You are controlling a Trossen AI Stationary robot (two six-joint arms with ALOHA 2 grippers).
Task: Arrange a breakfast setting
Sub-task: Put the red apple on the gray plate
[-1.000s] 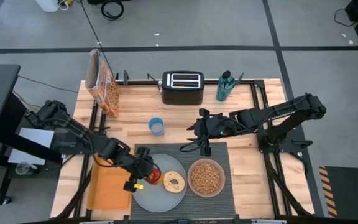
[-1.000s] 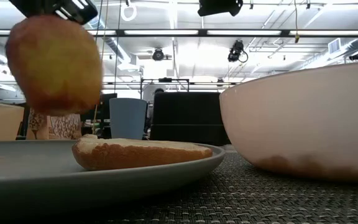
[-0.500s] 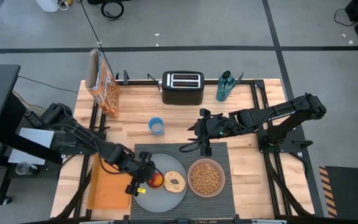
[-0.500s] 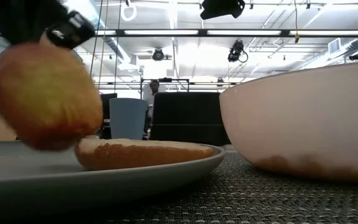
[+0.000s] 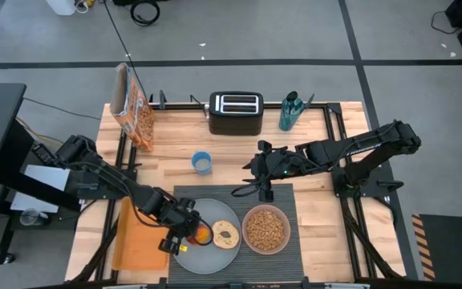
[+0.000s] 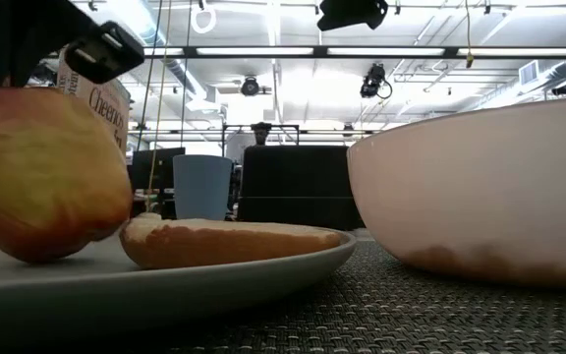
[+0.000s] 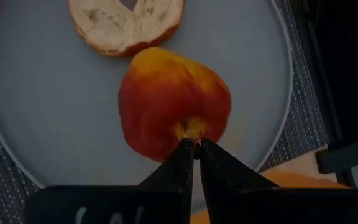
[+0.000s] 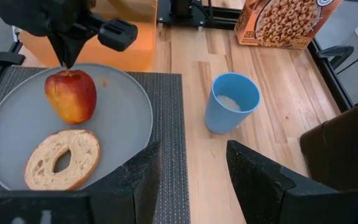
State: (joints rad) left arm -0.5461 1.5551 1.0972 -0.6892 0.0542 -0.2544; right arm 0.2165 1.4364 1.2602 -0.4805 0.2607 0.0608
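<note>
A red-and-yellow apple sits on the pale grey plate, to the left of the bagel half. My left gripper is above it, shut on its stem. The plate and the pink bowl of cereal lie on the dark placemat. The orange cereal box stands at the far left of the table. My right gripper hangs open above the placemat's far edge, holding nothing. My left gripper pinches the apple's stem between its two fingertips. The fingers come steeply from above, slanting in from the table's left. The apple leans over, and its underside rests on the plate.
A black toaster and a teal cup of utensils stand along the far edge. A blue cup stands beyond the placemat. An orange board lies left of the plate.
My left gripper has gone down and a little toward the table's near edge, still shut on the apple's stem. The apple, hanging clear of the plate a second ago, now rests on it beside the bagel half and leans over.
</note>
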